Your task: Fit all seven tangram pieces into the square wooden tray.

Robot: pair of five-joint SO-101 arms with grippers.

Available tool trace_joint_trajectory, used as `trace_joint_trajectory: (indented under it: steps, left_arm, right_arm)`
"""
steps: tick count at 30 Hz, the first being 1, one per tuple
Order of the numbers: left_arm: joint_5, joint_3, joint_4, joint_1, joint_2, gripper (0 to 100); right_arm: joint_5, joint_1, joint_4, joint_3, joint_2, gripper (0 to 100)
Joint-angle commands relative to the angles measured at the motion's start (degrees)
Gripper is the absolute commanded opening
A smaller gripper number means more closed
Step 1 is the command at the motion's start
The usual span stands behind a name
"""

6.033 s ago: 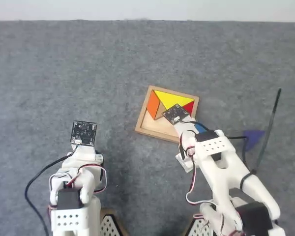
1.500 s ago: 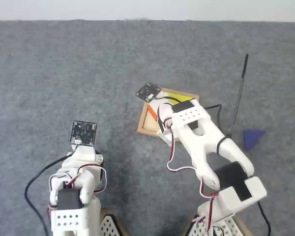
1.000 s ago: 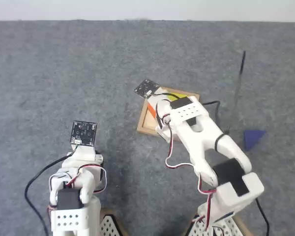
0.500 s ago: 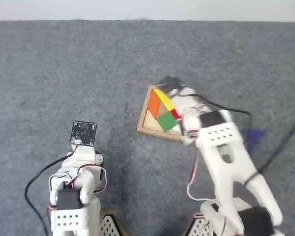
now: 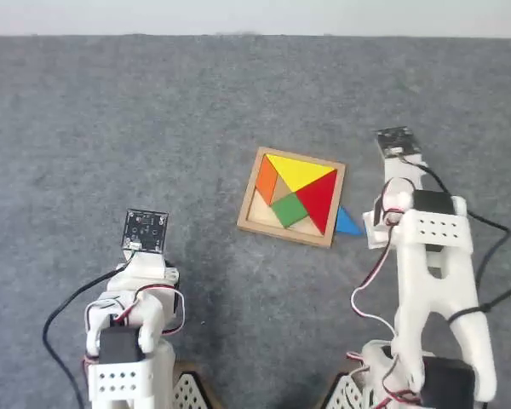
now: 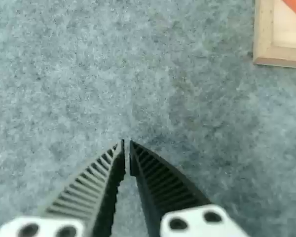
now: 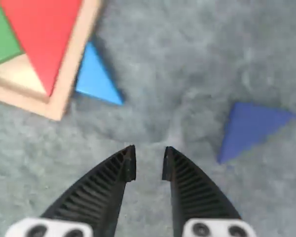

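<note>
Lying flat on the grey desk, the two loose triangles give little edge to pinch, so a grasp could slip. A careless push could also shove the square wooden tray askew, since the light blue triangle touches its outer wall. The right arm is stretched out beside the tray, its right tool narrowly parted and empty, between that piece and the dark blue triangle. The left tool sits closed, well apart from the tray.
</note>
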Motion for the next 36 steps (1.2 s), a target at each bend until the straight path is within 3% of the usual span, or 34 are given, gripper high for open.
trace_joint_trajectory:
  steps: [1,4,7,14,20,29,36]
  left_arm:
    - [-0.1,-0.6,0.2,0.3,-1.0,2]
    - [-0.1,-0.6,0.2,0.3,-1.0,2]
    - [-0.1,-0.6,0.2,0.3,-1.0,2]
    - [-0.1,-0.6,0.2,0.3,-1.0,2]
    - [-0.1,-0.6,0.2,0.3,-1.0,2]
    - [-0.1,-0.6,0.2,0.3,-1.0,2]
    - [-0.1,-0.6,0.2,0.3,-1.0,2]
  right_arm:
    - [-2.2,4.0,1.1,-2.5,0.3,19.0]
    - [-3.6,5.4,0.9,-2.5,0.3,24.3]
    - [-7.6,5.2,0.7,-2.5,0.3,22.0]
    - [-6.7,5.2,-0.2,-3.5,1.5,20.6]
    - [-11.3,6.1,0.4,-12.0,12.4,20.8]
    - [-8.0,12.3,2.9,-24.5,26.7,21.3]
    - [-8.2,12.4,5.5,-33.6,37.7,26.6]
